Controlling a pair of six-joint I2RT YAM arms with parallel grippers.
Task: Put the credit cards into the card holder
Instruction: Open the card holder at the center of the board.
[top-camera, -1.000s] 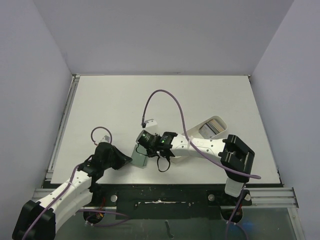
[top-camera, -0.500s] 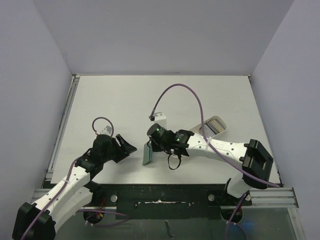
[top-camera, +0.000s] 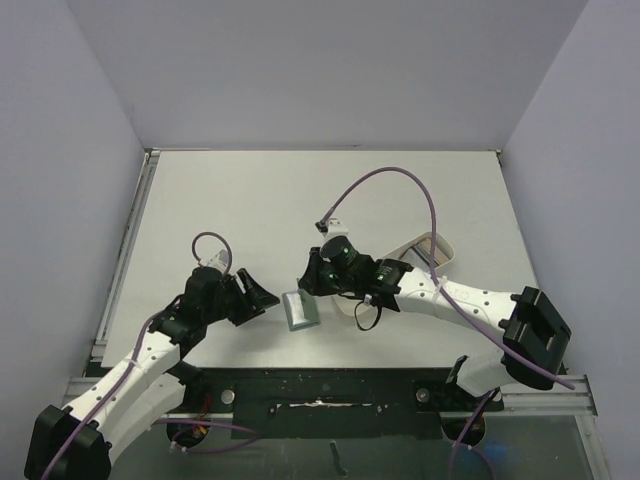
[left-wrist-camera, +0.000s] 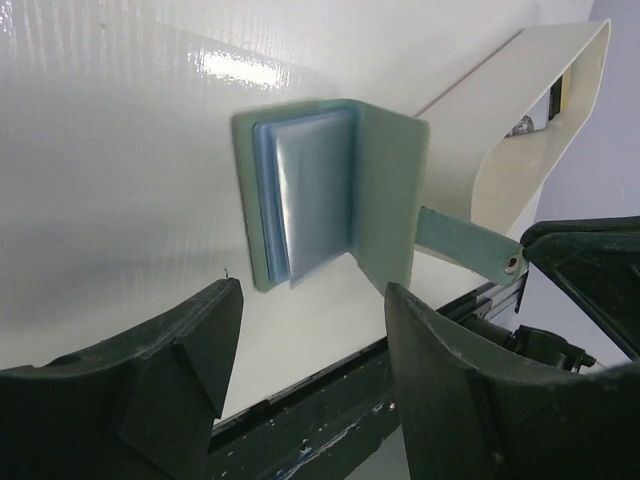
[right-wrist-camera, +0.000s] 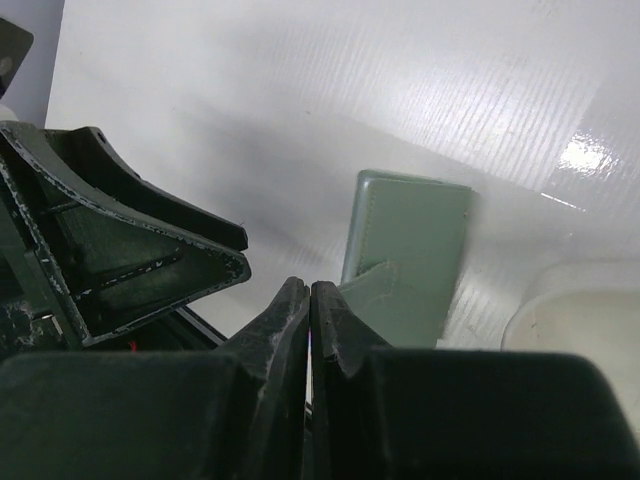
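The card holder (left-wrist-camera: 390, 190) lies near the table's front edge. It is half open, grey-green outside (right-wrist-camera: 410, 240), with a pale blue pocket and a silvery face inside. My left gripper (left-wrist-camera: 310, 300) is open just short of it, with nothing between its fingers; from above, this gripper (top-camera: 256, 295) sits left of the card holder (top-camera: 299, 311). My right gripper (right-wrist-camera: 310, 290) is shut. The holder's strap (left-wrist-camera: 465, 245) reaches to its fingers, snap end bare. A thin edge of the credit cards (left-wrist-camera: 558, 92) shows in the tray; the rest are hidden.
A long white oval tray (top-camera: 437, 246) lies right of the card holder, partly under the right arm and its purple cable (top-camera: 400, 180). The table's dark front rail (top-camera: 320, 385) runs close by the left gripper. White walls enclose the table.
My left gripper has opened and risen. The right arm has swung right and away from the front edge, and the holder has shifted right with it.
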